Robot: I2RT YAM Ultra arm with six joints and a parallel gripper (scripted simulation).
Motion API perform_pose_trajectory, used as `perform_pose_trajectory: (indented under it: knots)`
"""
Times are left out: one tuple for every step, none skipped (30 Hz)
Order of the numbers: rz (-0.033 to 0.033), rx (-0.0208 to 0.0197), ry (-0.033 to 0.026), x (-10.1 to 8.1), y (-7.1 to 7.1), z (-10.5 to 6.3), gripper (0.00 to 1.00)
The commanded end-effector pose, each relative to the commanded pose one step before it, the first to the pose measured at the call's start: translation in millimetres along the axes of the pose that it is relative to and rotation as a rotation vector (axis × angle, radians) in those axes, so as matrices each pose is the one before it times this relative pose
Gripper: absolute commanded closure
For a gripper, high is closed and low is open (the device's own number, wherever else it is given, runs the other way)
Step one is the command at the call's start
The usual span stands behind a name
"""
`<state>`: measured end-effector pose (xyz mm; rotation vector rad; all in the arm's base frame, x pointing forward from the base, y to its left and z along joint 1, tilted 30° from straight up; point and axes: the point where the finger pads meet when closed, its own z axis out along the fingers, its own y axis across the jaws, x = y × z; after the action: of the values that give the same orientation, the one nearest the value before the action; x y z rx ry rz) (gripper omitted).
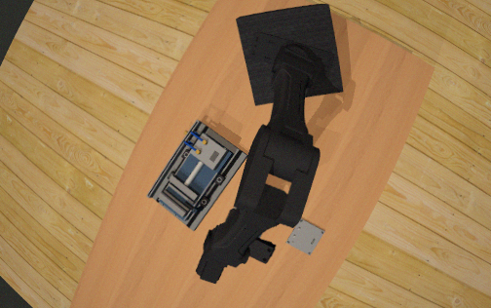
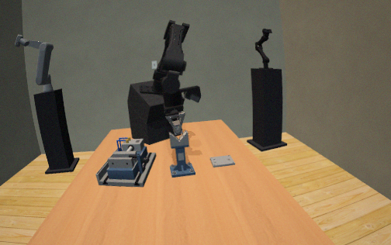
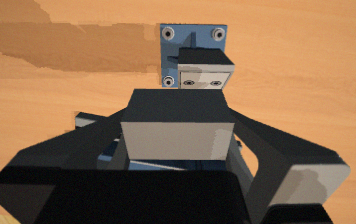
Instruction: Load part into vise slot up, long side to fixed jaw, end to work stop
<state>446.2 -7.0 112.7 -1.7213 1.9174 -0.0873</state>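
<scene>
While gripping the block [image 2: 177, 125] [image 3: 177, 140] by two opposite ends, with fingers partly open around it in the gripper [image 2: 178, 131] [image 3: 177, 112], bears it off the table [image 1: 166, 146] [image 2: 186, 205] [image 3: 295, 65]. Shows a dark upper face and a paler near one; shows no slot clearly. In the exterior view, hangs just above the notched stand [image 2: 179, 140] [image 3: 206, 75]; cannot tell whether touching it. Farther out, leaves the open vise [image 1: 214, 146] [image 2: 123, 163] to one side and the flat plate [image 1: 306, 237] [image 2: 223, 160] to the other.
</scene>
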Motion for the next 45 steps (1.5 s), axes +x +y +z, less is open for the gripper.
perform_pose_trajectory:
  knots:
    - [-0.00382,0.04806,0.03044,-5.63,-12.22,-20.27,1.00]
    - [0.00000,0.00000,0.00000,0.00,0.00,0.00,1.00]
    - [0.00745,0.00531,0.01040,3.94,-1.52,-1.70,1.00]
    - [-0.00542,-0.00062,0.00305,-2.70,-0.02,0.47,1.00]
    - [-0.00427,-0.00146,0.00317,-2.21,0.38,0.59,1.00]
    - [0.00004,0.00003,0.00516,-0.02,0.00,-0.01,1.00]
    - [0.00003,-0.00003,0.00485,-0.02,0.00,0.01,1.00]
    - [0.00003,-0.00001,0.00453,-0.02,0.00,0.00,1.00]
    - [0.00086,0.00030,0.00467,0.41,-0.07,-0.11,1.00]
    - [0.00449,0.00159,0.00629,2.26,-0.39,-0.60,1.00]
    - [0.00301,0.00107,0.00520,1.51,-0.26,-0.40,1.00]
    - [0.00036,0.00016,0.00350,0.16,-0.03,-0.05,1.00]
    - [-0.00243,-0.00078,0.00173,-1.25,0.21,0.30,1.00]
    - [-0.00363,-0.00118,0.00081,-1.86,0.32,0.44,1.00]
    - [-0.00255,-0.00081,0.00111,-1.31,0.22,0.30,1.00]
    - [0.00001,0.00005,0.00220,-0.01,0.00,-0.01,1.00]
    - [0.00117,0.00043,0.00255,0.58,-0.11,-0.15,1.00]
    - [0.00000,0.00000,0.00000,0.00,0.00,0.00,1.00]
    - [0.00000,0.00000,0.00000,0.00,0.00,0.00,1.00]
    - [0.01590,0.00523,0.01009,8.07,-1.33,-1.94,1.00]
    - [0.00001,0.00004,0.00146,-0.01,0.00,-0.01,1.00]
    - [-0.00084,-0.00024,0.00079,-0.44,0.07,0.09,1.00]
    - [-0.00140,-0.00042,0.00029,-0.72,0.12,0.16,1.00]
    - [-0.00112,-0.00036,-0.00013,-0.64,0.10,0.12,1.00]
    - [-0.00088,-0.00030,-0.00025,-0.53,0.08,0.10,1.00]
    - [-0.00069,-0.00037,-0.00207,-0.75,0.09,0.08,1.00]
    - [-0.00050,-0.00029,-0.00179,-0.59,0.07,0.06,1.00]
    - [-0.00080,-0.00010,0.00014,-0.16,0.03,0.04,1.00]
    - [-0.00060,-0.00007,-0.00003,-0.12,0.02,0.02,1.00]
    - [-0.00034,-0.00008,-0.00060,-0.17,0.02,0.01,1.00]
    - [-0.00014,-0.00002,-0.00016,-0.05,0.01,0.00,1.00]
    - [-0.00005,0.00000,-0.00002,-0.01,0.00,0.00,1.00]
    - [-0.00002,-0.00001,-0.00017,-0.03,0.00,0.00,1.00]
    - [0.00000,0.00000,-0.00005,-0.01,0.00,0.00,1.00]
    - [0.00000,0.00000,0.00000,0.00,0.00,0.00,1.00]
    - [0.00000,0.00000,0.00000,0.00,0.00,0.00,1.00]
    - [0.00000,0.00000,0.00000,0.00,0.00,0.00,1.00]
    - [0.00000,0.00000,0.00000,0.00,0.00,0.00,1.00]
    - [0.00000,0.00000,0.00000,0.00,0.00,0.00,1.00]
    - [0.00000,0.00000,0.00000,0.00,0.00,0.00,1.00]
    - [0.00000,0.00000,0.00000,0.00,0.00,0.00,1.00]
    - [0.00000,0.00000,0.00000,0.00,0.00,0.00,1.00]
    - [0.00000,0.00000,0.00000,0.00,0.00,0.00,1.00]
    - [0.00000,0.00000,0.00000,0.00,0.00,0.00,1.00]
    - [0.00000,0.00000,0.00000,0.00,0.00,0.00,1.00]
